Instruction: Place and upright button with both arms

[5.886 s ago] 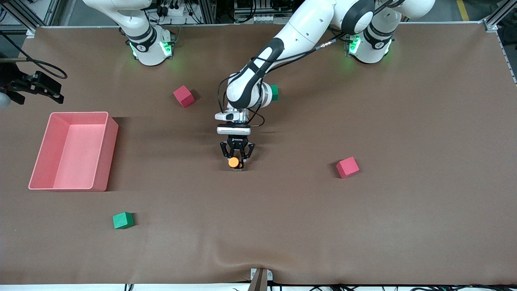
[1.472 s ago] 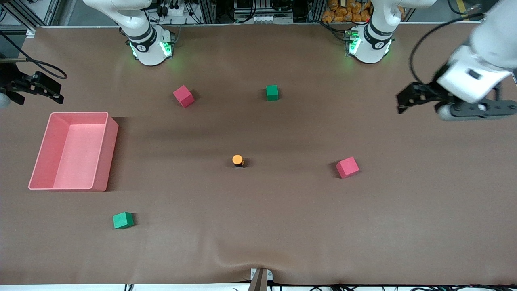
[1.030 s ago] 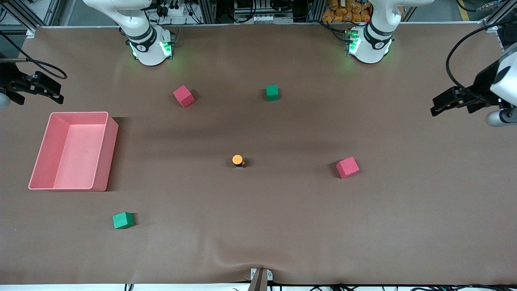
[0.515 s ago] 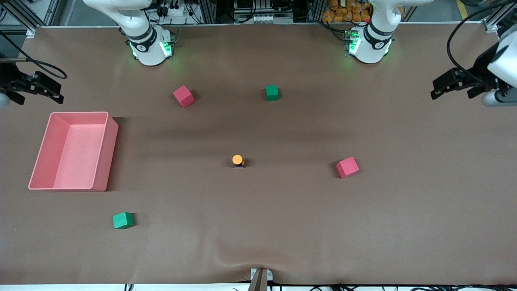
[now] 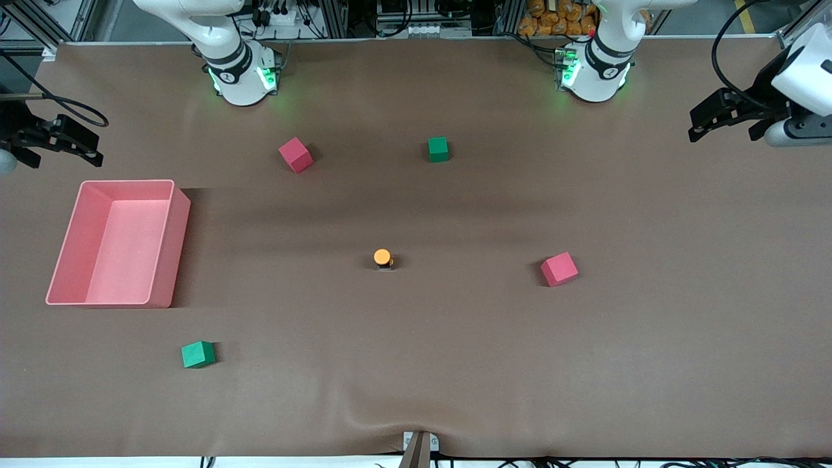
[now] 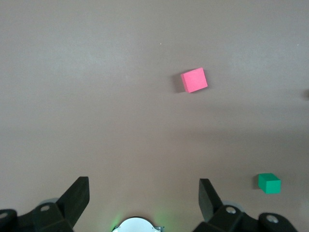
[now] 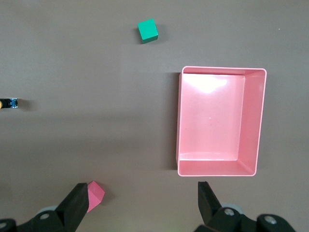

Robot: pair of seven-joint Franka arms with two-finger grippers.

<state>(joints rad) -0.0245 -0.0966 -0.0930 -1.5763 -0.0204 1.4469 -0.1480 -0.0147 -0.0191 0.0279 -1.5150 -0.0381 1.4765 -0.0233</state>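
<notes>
The button (image 5: 382, 258) stands upright in the middle of the table, orange cap up, and nothing touches it. Its edge shows in the right wrist view (image 7: 8, 103). My left gripper (image 5: 721, 135) hangs open and empty over the left arm's end of the table, well away from the button. In the left wrist view (image 6: 143, 186) its fingers (image 6: 77, 195) stand wide apart over bare mat. My right gripper (image 5: 64, 156) waits open and empty over the right arm's end of the table. It also shows in the right wrist view (image 7: 142, 191).
A pink bin (image 5: 170, 247) stands at the right arm's end (image 7: 179, 121). Red cubes (image 5: 296, 155) (image 5: 559, 269) and green cubes (image 5: 438, 149) (image 5: 197, 354) lie scattered around the button. The brown mat (image 5: 455, 364) has a wrinkle at the edge nearest the front camera.
The left gripper let go of the button and drew back to the left arm's end of the table, then drifted toward its base. The button stays upright. The right arm has not moved.
</notes>
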